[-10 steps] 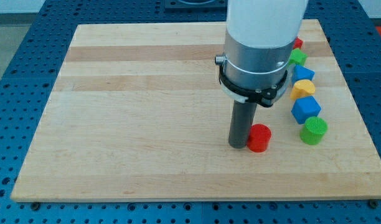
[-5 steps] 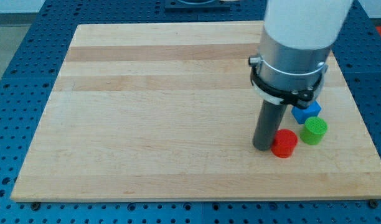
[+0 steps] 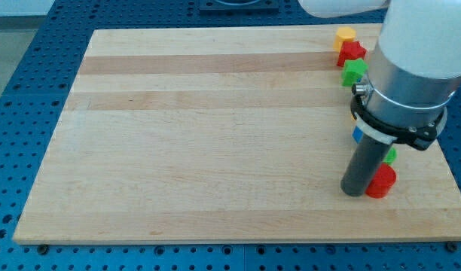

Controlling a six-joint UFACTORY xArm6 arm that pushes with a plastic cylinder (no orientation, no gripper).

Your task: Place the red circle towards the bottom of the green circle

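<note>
Red circle [image 3: 381, 181]: plastic, probably light, slides readily; just below green circle [image 3: 390, 156], which is mostly hidden. My tip [image 3: 354, 192] touches red's left flank; end effector jawless, grips nothing.

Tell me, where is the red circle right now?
The red circle sits near the board's bottom right corner in the camera view, just right of my tip and touching it. A green circle peeks out right above it.
</note>
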